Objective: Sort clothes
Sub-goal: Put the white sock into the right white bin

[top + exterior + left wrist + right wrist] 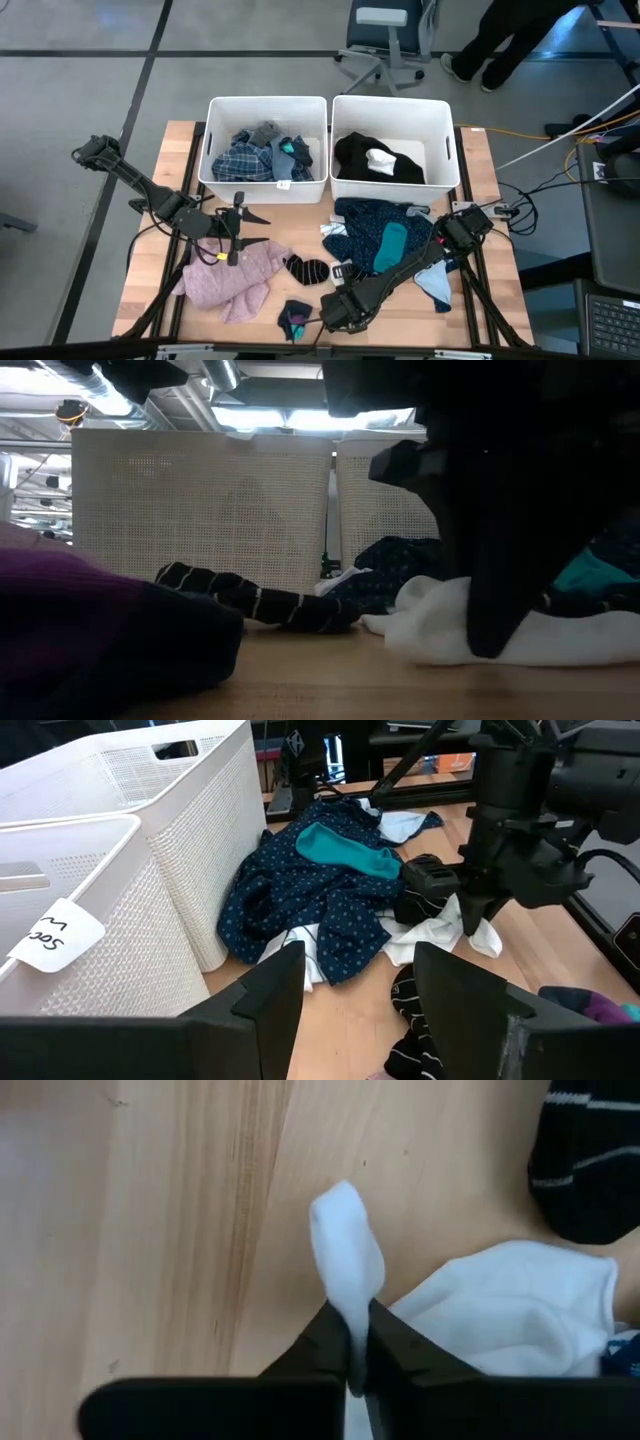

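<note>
A small white cloth [520,1315] lies on the wooden table beside a black striped sock [308,270]. My right gripper [357,1345] stands over it, pointing down and shut on it; the low view shows it as a dark shape [495,630] on the white cloth [430,620]. Behind lies a navy dotted cloth [365,230] with a teal piece [390,245] on top. A pink fuzzy top [230,280] lies at the near left. My left gripper [262,228] hangs open above its far edge, holding nothing. My right gripper pinches a pulled-up fold at one end of the white cloth [345,1270] between its two fingers. The fingers come from above, pointing down. The fold's tip sticks out past the fingers, and the cloth's wider part [430,935] lies on the table.
Two white bins stand at the far edge: the left bin [268,100] holds a blue plaid shirt and grey pieces, the right bin [390,100] black and white pieces. A small dark sock [295,318] lies near the front edge, a light blue piece [435,285] at the right.
</note>
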Tool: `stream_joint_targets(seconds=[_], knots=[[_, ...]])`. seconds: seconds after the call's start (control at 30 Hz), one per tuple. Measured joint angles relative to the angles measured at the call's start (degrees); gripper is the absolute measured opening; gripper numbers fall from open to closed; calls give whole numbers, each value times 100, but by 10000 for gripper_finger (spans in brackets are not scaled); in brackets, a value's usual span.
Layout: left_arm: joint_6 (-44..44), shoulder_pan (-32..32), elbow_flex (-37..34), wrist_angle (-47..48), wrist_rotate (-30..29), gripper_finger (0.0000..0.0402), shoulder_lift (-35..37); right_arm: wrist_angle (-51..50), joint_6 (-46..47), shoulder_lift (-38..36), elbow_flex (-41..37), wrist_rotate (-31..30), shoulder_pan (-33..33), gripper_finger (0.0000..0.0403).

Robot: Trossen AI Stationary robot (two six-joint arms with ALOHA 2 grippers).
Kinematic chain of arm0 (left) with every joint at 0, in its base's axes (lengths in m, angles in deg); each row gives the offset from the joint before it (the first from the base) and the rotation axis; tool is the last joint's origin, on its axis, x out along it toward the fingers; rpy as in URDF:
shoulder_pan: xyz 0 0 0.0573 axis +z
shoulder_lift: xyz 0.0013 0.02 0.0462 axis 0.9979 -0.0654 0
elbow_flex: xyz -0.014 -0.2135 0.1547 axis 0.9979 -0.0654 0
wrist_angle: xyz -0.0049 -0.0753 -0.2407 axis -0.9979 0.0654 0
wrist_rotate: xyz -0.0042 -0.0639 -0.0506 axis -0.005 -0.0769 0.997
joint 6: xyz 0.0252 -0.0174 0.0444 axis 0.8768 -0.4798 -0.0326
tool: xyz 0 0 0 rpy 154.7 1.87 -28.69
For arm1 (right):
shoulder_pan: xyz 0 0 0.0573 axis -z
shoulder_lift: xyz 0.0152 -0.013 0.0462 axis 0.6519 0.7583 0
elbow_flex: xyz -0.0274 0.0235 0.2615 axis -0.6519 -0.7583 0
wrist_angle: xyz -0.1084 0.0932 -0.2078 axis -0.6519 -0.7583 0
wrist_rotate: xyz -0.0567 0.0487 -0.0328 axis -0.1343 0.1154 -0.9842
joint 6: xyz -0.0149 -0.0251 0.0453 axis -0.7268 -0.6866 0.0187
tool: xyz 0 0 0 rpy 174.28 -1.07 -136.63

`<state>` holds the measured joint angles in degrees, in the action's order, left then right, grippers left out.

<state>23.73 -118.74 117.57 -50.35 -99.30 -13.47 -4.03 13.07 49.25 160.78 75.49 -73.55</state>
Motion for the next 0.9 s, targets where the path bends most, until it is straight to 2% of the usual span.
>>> stream_joint_targets(seconds=[0.2,0.37,0.77,0.9], knots=[[0,1,0,0,0,180,1,-349,1,1,397,-174,1,33],[0,0,0,0,0,180,2,-978,-151,1,1061,-567,1,10],[0,0,0,0,0,180,2,-2817,-155,-5,2870,-2275,-14,9],[0,0,0,2,0,180,1,-3056,-155,-159,2958,-2874,-10,10]])
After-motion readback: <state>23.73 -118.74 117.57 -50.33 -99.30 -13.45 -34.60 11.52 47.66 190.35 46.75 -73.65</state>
